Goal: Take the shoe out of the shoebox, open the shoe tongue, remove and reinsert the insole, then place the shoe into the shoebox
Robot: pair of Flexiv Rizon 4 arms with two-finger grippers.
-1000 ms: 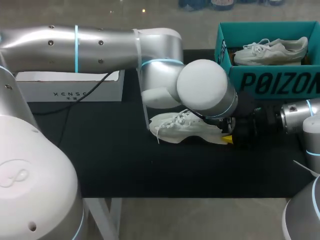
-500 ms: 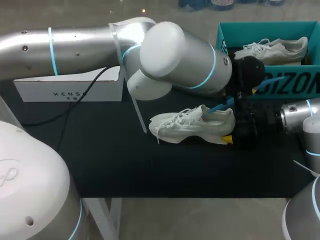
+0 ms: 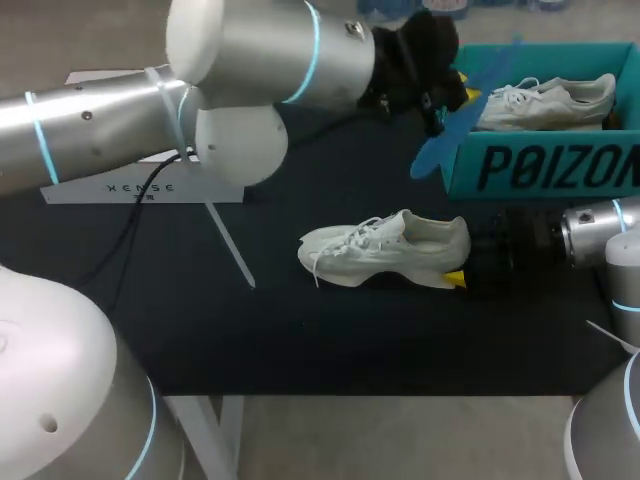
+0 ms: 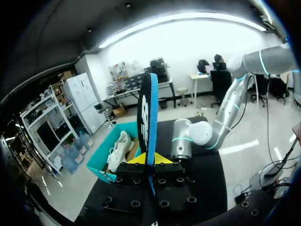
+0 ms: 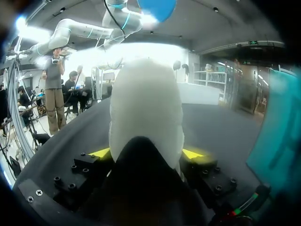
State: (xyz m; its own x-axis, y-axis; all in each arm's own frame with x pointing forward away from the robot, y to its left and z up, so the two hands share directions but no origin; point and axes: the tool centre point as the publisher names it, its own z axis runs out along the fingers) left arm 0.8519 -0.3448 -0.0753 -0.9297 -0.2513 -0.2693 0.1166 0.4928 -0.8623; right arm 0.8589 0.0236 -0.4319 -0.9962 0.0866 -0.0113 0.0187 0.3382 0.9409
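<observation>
One white shoe upright on its sole, mid-worktop, toe toward white box; right jaws clenched on heel from both sides. One blue insole held aloft, pinched edge-on in left jaws, at near corner of teal shoebox. Second shoe lies inside shoebox. Count: shoes two, insole one, boxes two.

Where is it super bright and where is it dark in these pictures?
Left wrist view: bright glare behind the blue insole. Right wrist view: the shoe glows bright, going dark down at the right hand. Head view: shine streaks the left arm.
</observation>
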